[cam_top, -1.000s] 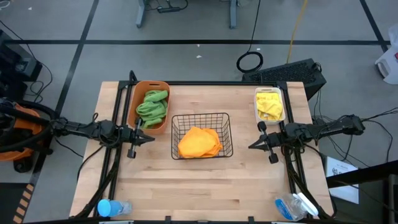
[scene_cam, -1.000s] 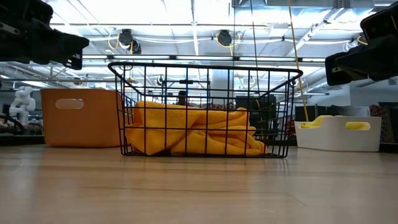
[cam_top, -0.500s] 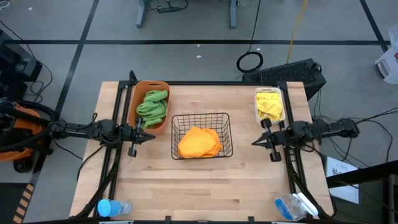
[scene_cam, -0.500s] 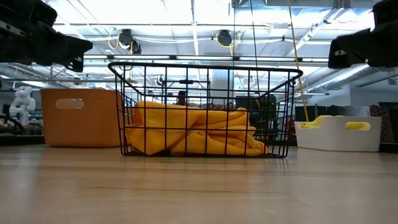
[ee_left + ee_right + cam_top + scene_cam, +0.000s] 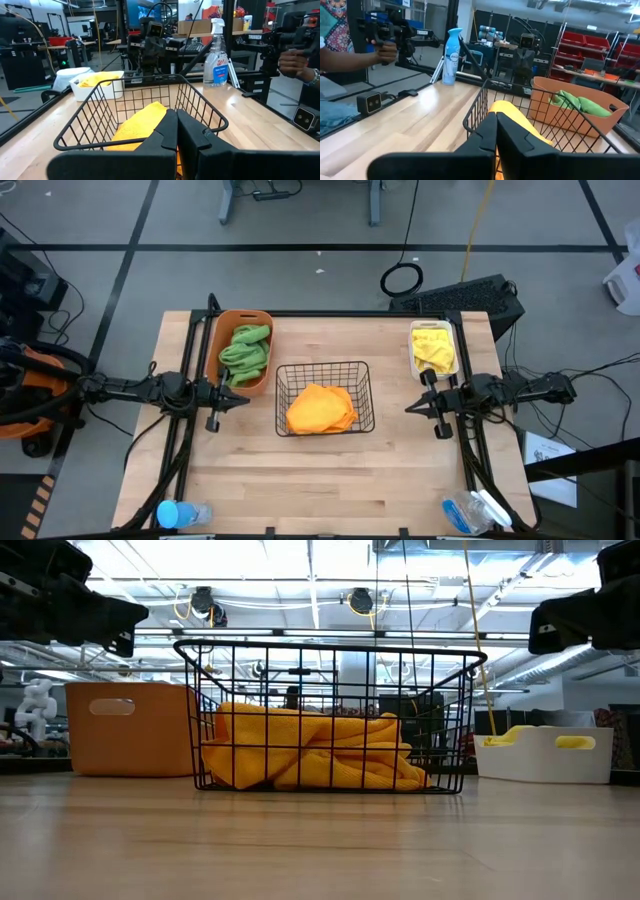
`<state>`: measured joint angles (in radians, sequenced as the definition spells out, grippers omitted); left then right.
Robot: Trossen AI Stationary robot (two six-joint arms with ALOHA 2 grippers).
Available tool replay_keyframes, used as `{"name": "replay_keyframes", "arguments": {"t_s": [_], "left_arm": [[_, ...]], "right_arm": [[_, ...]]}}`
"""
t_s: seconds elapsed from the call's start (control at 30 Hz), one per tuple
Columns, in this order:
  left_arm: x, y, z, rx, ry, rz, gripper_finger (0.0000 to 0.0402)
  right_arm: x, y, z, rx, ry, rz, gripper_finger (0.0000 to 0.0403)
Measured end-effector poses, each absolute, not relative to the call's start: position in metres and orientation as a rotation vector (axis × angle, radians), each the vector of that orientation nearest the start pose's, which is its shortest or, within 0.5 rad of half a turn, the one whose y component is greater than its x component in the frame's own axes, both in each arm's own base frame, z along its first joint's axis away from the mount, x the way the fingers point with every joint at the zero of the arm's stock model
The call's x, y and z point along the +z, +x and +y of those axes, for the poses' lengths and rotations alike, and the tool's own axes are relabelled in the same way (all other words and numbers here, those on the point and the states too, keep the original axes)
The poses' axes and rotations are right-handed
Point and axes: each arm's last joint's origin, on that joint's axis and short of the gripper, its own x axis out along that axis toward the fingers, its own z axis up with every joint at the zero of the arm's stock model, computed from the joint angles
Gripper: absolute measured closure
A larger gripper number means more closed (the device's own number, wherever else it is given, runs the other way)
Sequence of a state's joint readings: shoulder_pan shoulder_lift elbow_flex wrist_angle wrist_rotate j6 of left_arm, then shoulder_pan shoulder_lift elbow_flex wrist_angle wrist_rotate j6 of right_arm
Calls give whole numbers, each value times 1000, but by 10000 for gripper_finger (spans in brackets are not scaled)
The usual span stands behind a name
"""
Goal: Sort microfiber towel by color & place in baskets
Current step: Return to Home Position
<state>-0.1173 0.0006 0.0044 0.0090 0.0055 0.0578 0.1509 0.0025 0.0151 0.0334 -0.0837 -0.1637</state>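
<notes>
Table (image 5: 330, 480): black basket (image 5: 322, 365) between both jaws

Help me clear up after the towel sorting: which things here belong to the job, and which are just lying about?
Job: orange tub with green towels; wire basket with orange towels; white bin with yellow towels; left gripper and right gripper, shut, flanking the basket.
Lying about: blue spray bottle and clear spray bottle at the table's corners.

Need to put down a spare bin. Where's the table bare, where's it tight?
Widest bare patch: the table strip between black wire basket, blue bottle and spray bottle. Also behind the basket, between orange tub and white bin. Tight: left gripper between tub and basket; right gripper by the bin.
</notes>
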Motion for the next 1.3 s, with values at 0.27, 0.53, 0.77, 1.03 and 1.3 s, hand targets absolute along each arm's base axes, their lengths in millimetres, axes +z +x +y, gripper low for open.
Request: {"name": "replay_keyframes", "arguments": {"t_s": [0.27,0.53,0.77,1.03,1.3], "left_arm": [[166,97,-12,-122,56,-16,401],[166,97,-12,-122,31,-15,402],[166,97,-12,-122,32,-15,402],[166,97,-12,-122,32,-15,402],[166,97,-12,-122,57,-16,402]], "right_arm": [[173,96,12,179,-201,-80,403],[172,96,10,155,-156,-63,403],[171,96,10,152,-113,-49,403],[171,96,10,150,-115,-48,403],[171,96,10,150,-115,-48,403]]}}
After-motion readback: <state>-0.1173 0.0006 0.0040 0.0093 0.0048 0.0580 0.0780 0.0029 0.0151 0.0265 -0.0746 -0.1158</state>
